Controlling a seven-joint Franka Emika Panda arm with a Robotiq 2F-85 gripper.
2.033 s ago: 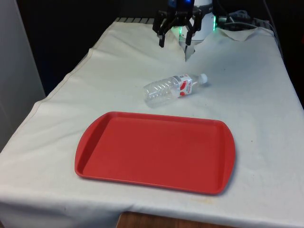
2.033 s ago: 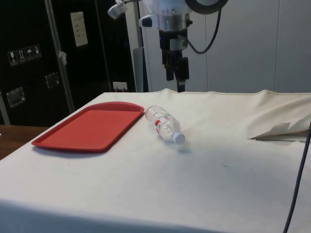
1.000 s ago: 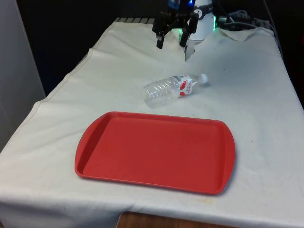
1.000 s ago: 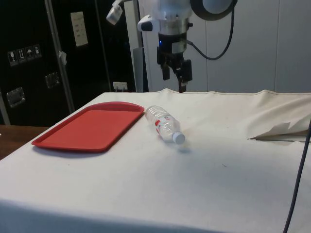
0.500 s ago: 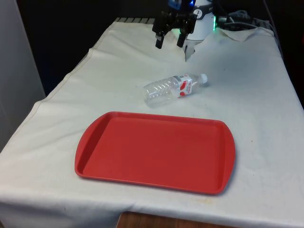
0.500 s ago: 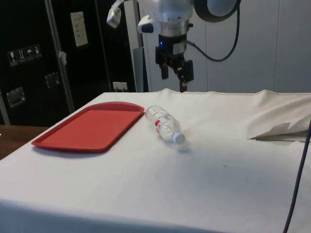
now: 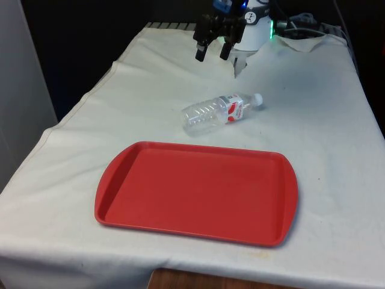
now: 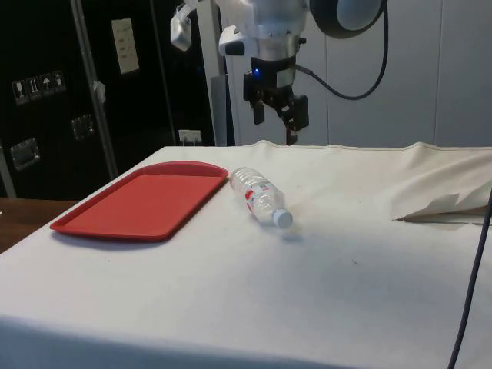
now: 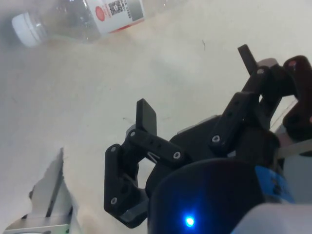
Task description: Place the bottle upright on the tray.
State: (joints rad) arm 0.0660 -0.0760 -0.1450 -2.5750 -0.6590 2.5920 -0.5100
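The red tray (image 7: 198,192) is the landmark here. It lies flat on the worktop (image 7: 319,156), at the near end in the front view. The worktop has a white cloth over it. The tray has a low rim and round corners. Its red floor is bare.

Just past the far edge of the tray lies the bottle (image 7: 220,112). It is on its side on the cloth, not standing up. It is near the tray but does not touch it. The bottle is clear plastic with a white cap (image 7: 258,98) and a red and white label (image 7: 234,108). In the front view the cap points away from the tray and toward the front view's right. In the side view the bottle (image 8: 260,195) lies just beside the tray's (image 8: 146,201) corner, with its cap end turned away from the tray.

Farther from the tray than the bottle, the black jaws (image 7: 211,50) hang in the air above the far end of the worktop. They are well apart from the bottle and higher than it. The jaws stand wide, with a clear gap between the two fingers, and they hold nothing. In the side view the jaws (image 8: 277,123) hang high over the cloth, beyond the bottle. In the wrist view the bottle (image 9: 83,17) lies on the cloth well clear of the fingers (image 9: 146,119).
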